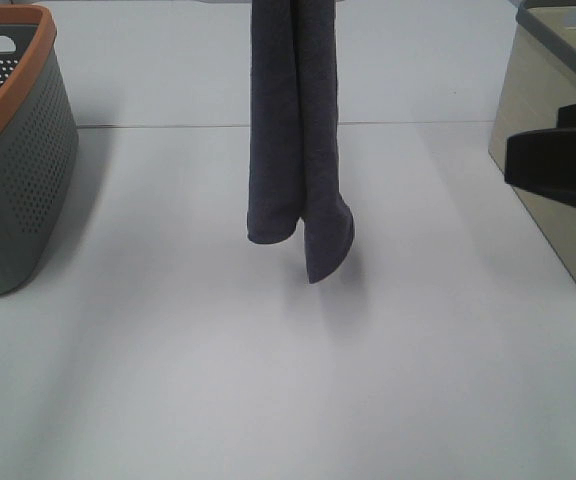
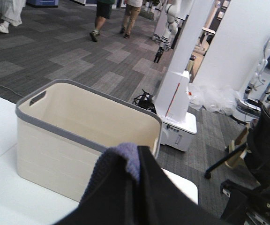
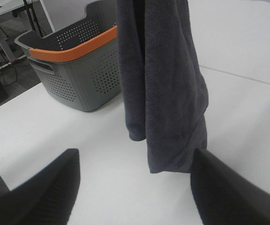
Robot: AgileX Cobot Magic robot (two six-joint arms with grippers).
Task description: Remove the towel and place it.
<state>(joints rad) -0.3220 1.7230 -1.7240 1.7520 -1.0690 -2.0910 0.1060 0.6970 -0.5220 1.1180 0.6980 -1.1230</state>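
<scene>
I see my left gripper clamped on the dark charcoal terry towel hanging over the white table, right gripper spread empty; a shallow pinch could drop it crumpled.

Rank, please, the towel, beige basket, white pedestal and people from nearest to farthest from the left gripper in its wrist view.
1. Towel, held, right in front.
2. Beige basket, on the table beyond.
3. White pedestal, on the floor behind it.
4. People, farthest back.
</scene>
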